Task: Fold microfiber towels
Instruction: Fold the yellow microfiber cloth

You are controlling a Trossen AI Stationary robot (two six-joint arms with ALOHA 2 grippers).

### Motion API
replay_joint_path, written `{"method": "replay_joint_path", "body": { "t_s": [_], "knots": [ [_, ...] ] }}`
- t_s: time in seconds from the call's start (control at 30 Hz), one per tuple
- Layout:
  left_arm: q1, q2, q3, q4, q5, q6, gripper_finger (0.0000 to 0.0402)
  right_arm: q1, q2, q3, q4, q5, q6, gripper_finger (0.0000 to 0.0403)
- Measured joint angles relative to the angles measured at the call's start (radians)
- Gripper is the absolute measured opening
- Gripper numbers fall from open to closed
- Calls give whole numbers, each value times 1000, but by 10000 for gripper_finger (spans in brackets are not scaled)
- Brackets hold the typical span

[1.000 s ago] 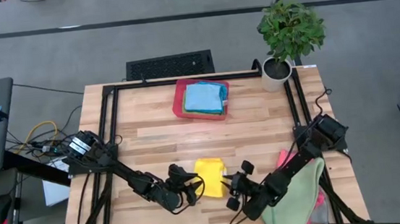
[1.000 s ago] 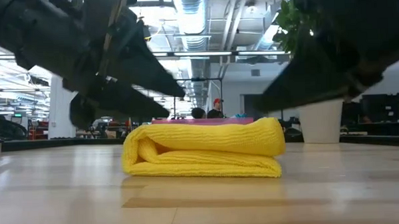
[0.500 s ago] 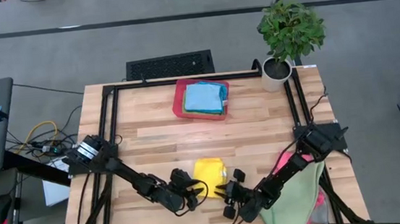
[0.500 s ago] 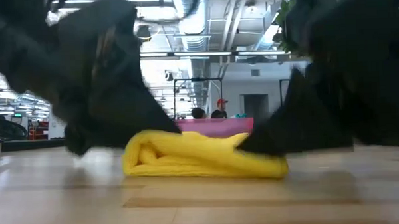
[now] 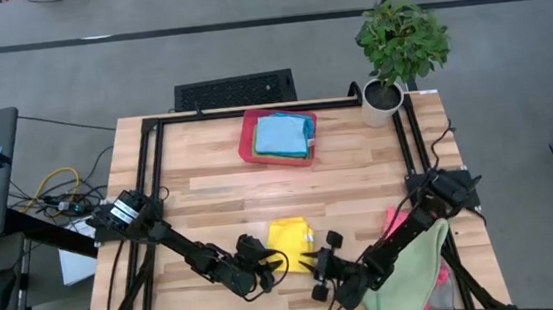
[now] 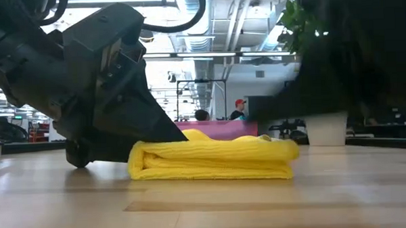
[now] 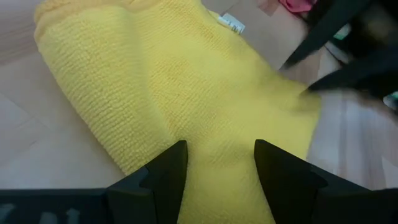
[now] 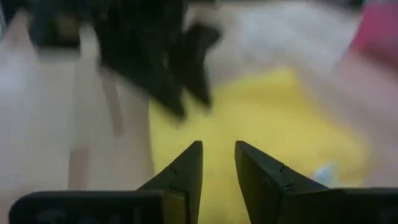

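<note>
Where wood table [image 5: 209, 181] sits: grey floor [image 5: 49, 75], plant [image 5: 399, 42].

Folded yellow towel [image 6: 211, 160] flat on wooden table [image 6: 206, 208], center frame. Left gripper [image 6: 133, 140] low at towel's left end, touching it. Right arm [image 6: 350, 55] dark mass on right, reaching over towel's right end. Behind: pink-red tray edge [image 6: 220, 129], white plant pot [image 6: 327, 128], people w/ red cap [image 6: 240, 103] far back.
</note>
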State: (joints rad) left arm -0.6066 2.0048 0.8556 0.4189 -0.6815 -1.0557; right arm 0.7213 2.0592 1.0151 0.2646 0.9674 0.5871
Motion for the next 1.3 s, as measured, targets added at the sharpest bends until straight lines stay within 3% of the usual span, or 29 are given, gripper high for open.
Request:
{"method": "replay_joint_path", "body": {
  "t_s": [0.2, 0.43, 0.6, 0.73, 0.83, 1.0, 1.17, 1.3],
  "knots": [
    [4, 2, 6, -4, 2, 5, 184, -80, -24, -39, 47, 51, -72, 120],
    [0, -4, 6, -5, 3, 8, 184, -154, 87, -96, 209, -35, -40, 120],
    [-1, -87, 3, -12, 19, 67, 184, -158, 132, -102, 258, -19, -5, 120],
    [-1, -163, 5, -94, -56, 142, 184, -156, 120, -103, 242, -27, -14, 120],
    [2, -177, 5, -151, -191, 181, 184, -153, 114, -103, 235, -36, -16, 120],
    [82, -117, 4, -226, -209, 198, 159, -154, 113, -104, 241, -42, -18, 120],
    [129, -55, 5, -164, -197, 296, 127, -154, 113, -105, 243, -45, -17, 120],
    [147, -29, 6, -220, -161, 252, 107, -153, 113, -105, 238, -47, -14, 120]
  ]
}}
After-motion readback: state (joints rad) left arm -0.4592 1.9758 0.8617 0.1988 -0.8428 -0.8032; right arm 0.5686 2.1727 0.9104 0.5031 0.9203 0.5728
